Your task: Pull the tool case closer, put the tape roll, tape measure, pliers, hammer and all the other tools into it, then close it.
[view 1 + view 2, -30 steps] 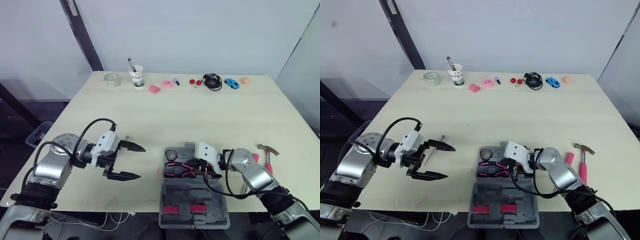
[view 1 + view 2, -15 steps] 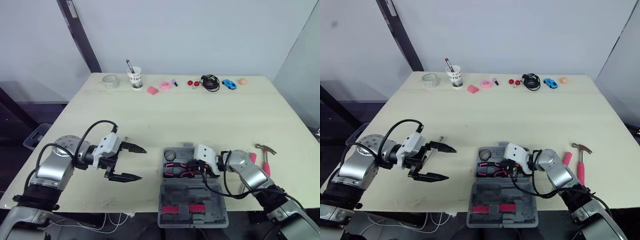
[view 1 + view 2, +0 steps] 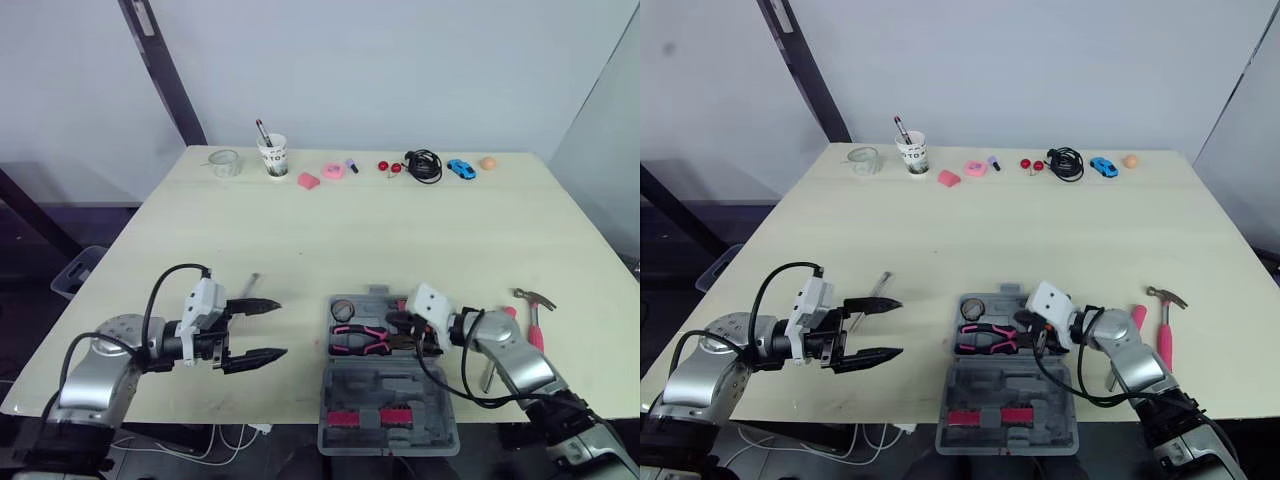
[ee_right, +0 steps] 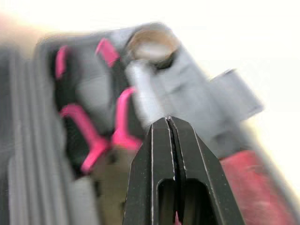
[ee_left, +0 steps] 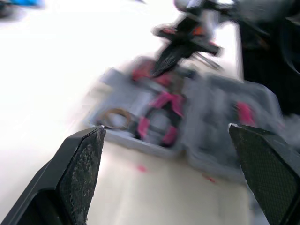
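Observation:
The grey tool case (image 3: 388, 400) lies open at the table's front edge. Pink-handled pliers (image 3: 358, 338) and a tape roll (image 3: 343, 308) sit in its far half. My right gripper (image 3: 402, 333) hovers over that half next to the pliers' head, its fingers (image 4: 171, 168) pressed together with nothing seen between them. The hammer (image 3: 532, 312) lies on the table to the right of the case, behind my right arm. My left gripper (image 3: 262, 330) is open, low over the table left of the case and pointing at it. A thin screwdriver-like tool (image 3: 880, 285) lies beyond it.
Along the far edge stand a glass (image 3: 223, 161), a paper cup with a pen (image 3: 272, 152), pink items (image 3: 320, 174), a black cable (image 3: 424, 164), a blue toy car (image 3: 461, 168) and a small ball (image 3: 488, 162). A short pink object (image 3: 1137, 317) lies beside the hammer.
My left gripper has turned somewhat, almost in place, still open. My right gripper has backed off slightly to the right from the pliers. The head camera shifted a little.

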### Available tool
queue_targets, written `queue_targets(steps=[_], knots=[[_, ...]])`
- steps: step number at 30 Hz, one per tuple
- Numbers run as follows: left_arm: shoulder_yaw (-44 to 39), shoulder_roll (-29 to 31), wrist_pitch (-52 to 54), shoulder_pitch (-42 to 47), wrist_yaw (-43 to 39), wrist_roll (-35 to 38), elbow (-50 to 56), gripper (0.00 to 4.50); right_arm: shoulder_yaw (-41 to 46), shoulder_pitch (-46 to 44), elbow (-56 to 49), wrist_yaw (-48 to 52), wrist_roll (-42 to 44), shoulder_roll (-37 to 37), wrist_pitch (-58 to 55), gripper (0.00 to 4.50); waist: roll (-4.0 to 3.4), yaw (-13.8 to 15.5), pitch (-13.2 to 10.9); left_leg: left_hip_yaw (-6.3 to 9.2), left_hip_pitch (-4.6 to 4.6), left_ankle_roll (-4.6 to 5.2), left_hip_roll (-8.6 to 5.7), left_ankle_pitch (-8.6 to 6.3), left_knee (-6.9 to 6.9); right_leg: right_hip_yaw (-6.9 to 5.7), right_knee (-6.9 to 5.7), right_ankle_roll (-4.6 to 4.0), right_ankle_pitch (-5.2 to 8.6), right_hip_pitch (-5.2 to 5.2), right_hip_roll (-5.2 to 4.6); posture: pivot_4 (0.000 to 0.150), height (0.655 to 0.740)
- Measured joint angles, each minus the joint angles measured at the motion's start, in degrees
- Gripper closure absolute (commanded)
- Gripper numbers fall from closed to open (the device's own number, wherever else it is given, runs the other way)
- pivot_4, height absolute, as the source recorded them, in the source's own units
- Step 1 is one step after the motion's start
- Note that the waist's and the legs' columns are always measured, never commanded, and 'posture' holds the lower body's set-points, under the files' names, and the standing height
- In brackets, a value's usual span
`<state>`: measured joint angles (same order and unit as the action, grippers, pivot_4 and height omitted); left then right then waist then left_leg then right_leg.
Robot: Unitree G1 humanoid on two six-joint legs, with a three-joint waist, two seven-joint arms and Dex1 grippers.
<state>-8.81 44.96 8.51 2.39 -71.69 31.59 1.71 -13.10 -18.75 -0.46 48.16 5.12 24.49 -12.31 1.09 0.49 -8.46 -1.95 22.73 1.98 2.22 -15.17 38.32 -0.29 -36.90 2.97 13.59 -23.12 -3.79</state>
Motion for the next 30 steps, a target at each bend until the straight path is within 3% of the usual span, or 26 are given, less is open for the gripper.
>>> queue_targets(steps=[13, 14, 15, 17, 20, 23, 30], knots=[[-9.7, -4.9, -0.3, -10.7, 12.8, -1.2, 1.3, 0.0, 19.0, 16.3, -15.3, -3.7, 11.4, 5.1, -3.5, 4.48, -0.03, 0.3, 0.0, -0.07, -0.04, 0.0, 0.02, 0.0, -0.03, -0.02, 0.09, -0.16, 0.08, 0.03, -0.15, 0.15, 0.74], [-10.0, -5.7, -0.7, -11.4, 13.4, -1.3, 1.3, 0.0, 20.6, 18.7, -15.4, -3.8, 12.0, 5.2, -2.9, 3.93, -0.02, 0.3, 0.0, -0.07, -0.02, 0.0, 0.02, 0.0, -0.03, -0.02, 0.11, -0.16, 0.08, 0.03, -0.16, 0.15, 0.74], [-10.4, -6.3, -1.2, -12.1, 14.0, -1.8, 1.0, 0.0, 22.6, 21.3, -15.5, -3.9, 12.7, 5.2, -2.3, 3.66, -0.03, 0.4, 0.0, -0.09, -0.02, 0.0, 0.01, -0.01, -0.04, -0.02, 0.11, -0.16, 0.08, 0.03, -0.19, 0.15, 0.74], [-11.2, -7.1, -2.0, -13.7, 14.9, -2.4, -0.2, 0.0, 27.7, 27.0, -15.6, -4.2, 14.6, 5.2, -1.1, 2.47, -0.03, 0.3, 0.0, -0.16, 0.0, 0.0, -0.01, -0.01, -0.05, -0.01, 0.12, -0.16, 0.08, 0.02, -0.21, 0.15, 0.74], [-11.9, -7.3, -3.2, -15.1, 15.2, -2.8, -0.9, 0.0, 33.1, 33.0, -16.3, -4.2, 16.7, 5.1, 1.0, 1.12, -0.02, 0.2, 0.0, -0.21, -0.04, 0.0, 0.03, -0.01, -0.05, 0.01, 0.12, -0.15, 0.08, 0.02, -0.2, 0.15, 0.74], [-12.9, -7.3, -4.2, -16.0, 15.1, -3.2, -2.4, 0.0, 35.8, 37.0, -16.2, -3.6, 17.6, 4.8, 2.7, 0.03, -0.04, 0.2, 0.0, -0.19, -0.08, 0.0, 0.07, -0.01, -0.06, 0.02, 0.12, -0.16, 0.09, 0.02, -0.19, 0.15, 0.74], [-15.2, -6.9, -6.5, -17.3, 13.9, -3.4, -6.8, 0.0, 40.3, 46.5, -13.6, -2.5, 19.7, 1.9, 7.0, 0.03, -0.04, 0.2, 0.0, -0.19, -0.08, -0.01, 0.13, -0.02, -0.07, 0.04, 0.13, -0.14, 0.11, -0.06, -0.27, 0.15, 0.74]])
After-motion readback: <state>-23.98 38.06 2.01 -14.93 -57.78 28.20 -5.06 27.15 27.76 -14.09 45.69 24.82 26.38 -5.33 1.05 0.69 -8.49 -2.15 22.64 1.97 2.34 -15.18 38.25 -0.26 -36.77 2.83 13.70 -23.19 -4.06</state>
